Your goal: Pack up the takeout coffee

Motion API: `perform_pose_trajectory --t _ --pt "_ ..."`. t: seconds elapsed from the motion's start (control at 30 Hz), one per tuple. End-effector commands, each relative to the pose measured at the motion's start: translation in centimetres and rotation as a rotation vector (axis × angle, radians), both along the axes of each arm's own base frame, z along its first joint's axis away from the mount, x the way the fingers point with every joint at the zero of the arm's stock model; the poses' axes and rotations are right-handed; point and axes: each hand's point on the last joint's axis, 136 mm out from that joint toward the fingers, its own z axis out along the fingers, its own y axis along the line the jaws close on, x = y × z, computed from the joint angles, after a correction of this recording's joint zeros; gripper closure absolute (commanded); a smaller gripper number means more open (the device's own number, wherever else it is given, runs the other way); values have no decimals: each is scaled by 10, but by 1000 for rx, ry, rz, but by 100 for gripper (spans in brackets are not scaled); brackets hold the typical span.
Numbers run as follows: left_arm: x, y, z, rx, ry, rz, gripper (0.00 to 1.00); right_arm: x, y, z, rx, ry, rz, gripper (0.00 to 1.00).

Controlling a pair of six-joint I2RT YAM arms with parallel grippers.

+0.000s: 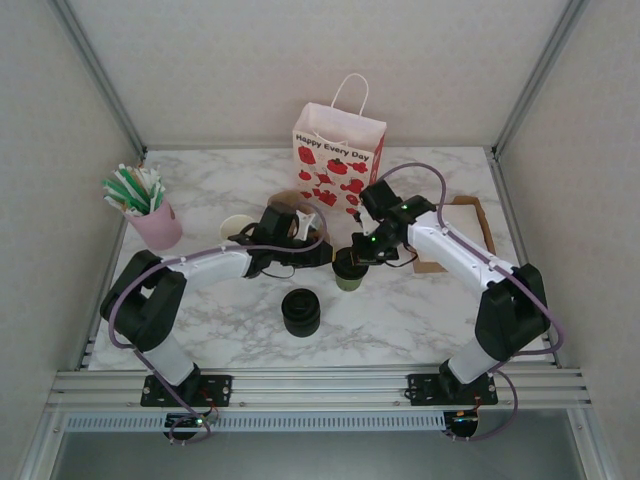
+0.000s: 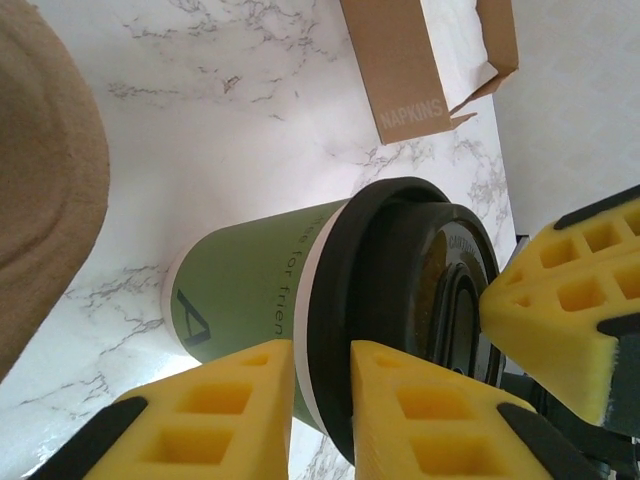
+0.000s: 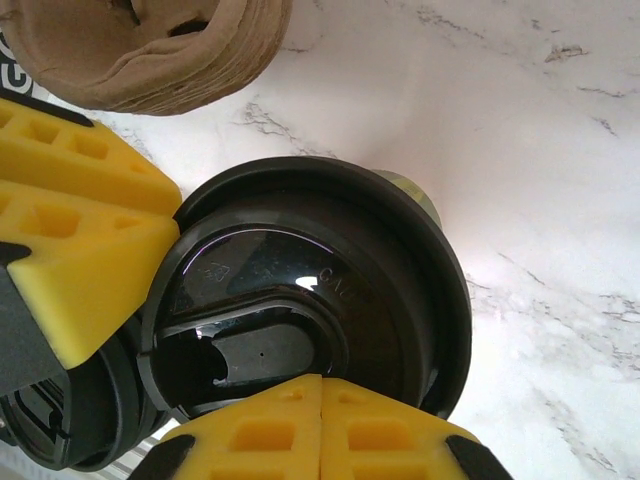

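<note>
The takeout coffee (image 1: 349,271) is standing upright near the worktop's (image 1: 430,310) middle, between both grippers. The left gripper (image 2: 322,375) is holding its fingers a narrow slit apart beside the lid (image 3: 300,290), clasping nothing. The right gripper (image 3: 321,392) is pressing its fingers together, empty, at the lid's edge.

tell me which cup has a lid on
The green cup, capped with a black lid; the white cup and the pink straw cup stand open.

Takeout coffee (image 3: 300,290), right end effector (image 3: 322,400) (closed)
</note>
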Motion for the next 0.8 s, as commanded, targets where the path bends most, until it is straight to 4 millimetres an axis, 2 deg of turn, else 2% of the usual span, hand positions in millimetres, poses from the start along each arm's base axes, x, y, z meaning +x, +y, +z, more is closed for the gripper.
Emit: perform_pose_trajectory --t 0.0,0.13,0.4,0.77 --pt "-19 3 -16 31 52 -11 80 2 -8 -23 -84 33 -1 93" --pt "-26 1 -14 19 53 -11 79 7 -9 -22 -90 26 -1 93" --pt "-31 -4 9 -9 18 -3 69 16 -4 -10 -71 1 13 91" --pt "-24 -5 13 -1 6 19 62 10 -4 17 -21 -35 17 84"
